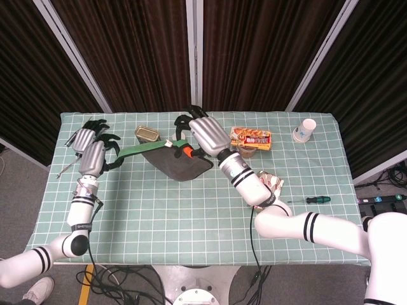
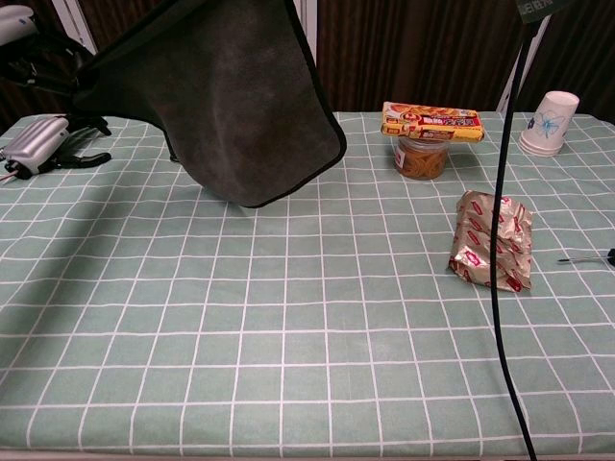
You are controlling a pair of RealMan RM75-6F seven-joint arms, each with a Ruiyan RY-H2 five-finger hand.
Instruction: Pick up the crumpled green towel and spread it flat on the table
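The green towel [image 1: 181, 164] hangs in the air above the far left part of the table, stretched between my two hands. My left hand [image 1: 93, 156] grips its left corner, and the top edge runs from there as a taut green strip. My right hand [image 1: 207, 133] holds the right corner, and the dark middle sags below. In the chest view the towel [image 2: 231, 106] fills the upper left as a wide dark sheet. Only a bit of my left hand [image 2: 15, 21] shows there. My right hand is out of that frame.
A detached silver hand [image 2: 36, 150] lies at the table's far left. A tin [image 1: 146, 133] sits behind the towel. To the right are a snack box on a jar [image 2: 432, 120], a paper cup [image 2: 550, 123], a foil packet [image 2: 492, 238] and a screwdriver [image 1: 311, 199]. A black cable [image 2: 507, 211] hangs down.
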